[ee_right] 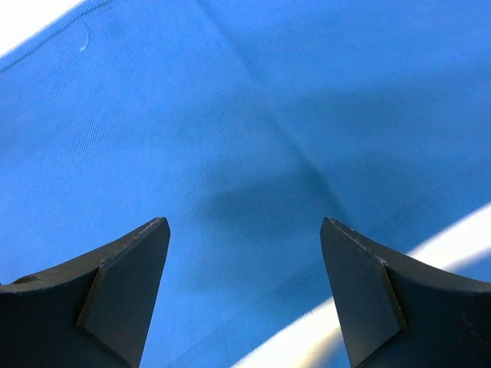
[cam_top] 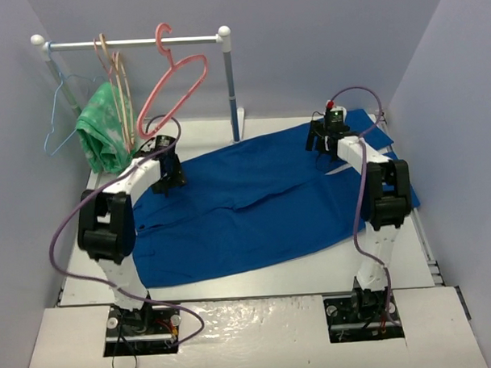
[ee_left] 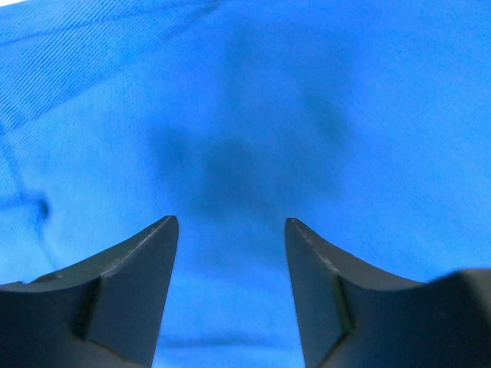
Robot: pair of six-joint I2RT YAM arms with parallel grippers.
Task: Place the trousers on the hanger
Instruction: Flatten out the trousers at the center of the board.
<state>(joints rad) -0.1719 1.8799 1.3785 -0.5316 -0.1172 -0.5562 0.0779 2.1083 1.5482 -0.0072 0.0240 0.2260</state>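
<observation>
Top external view is showing a white table [cam_top: 297,267] sitting between pale lilac-grey walls [cam_top: 321,44], with the royal-blue trousers [cam_top: 254,204] lying flat and spreading across most of it. Along the far left, a white rail [cam_top: 136,42] is carrying the pink plastic hanger [cam_top: 177,85], which is hanging tilted by its hook, well apart from the trousers. A beige hanger [cam_top: 123,83], a green patterned cloth [cam_top: 102,132] and a light-blue wire hanger [cam_top: 58,118] are crowding the rail beside it. The rail's right post [cam_top: 231,88] is standing just at the trousers' far edge. The left gripper [cam_top: 169,177] and right gripper [cam_top: 325,142] are pointing down over the cloth, and both wrist views are showing their fingers [ee_left: 130,284] standing apart with blue fabric beneath.
</observation>
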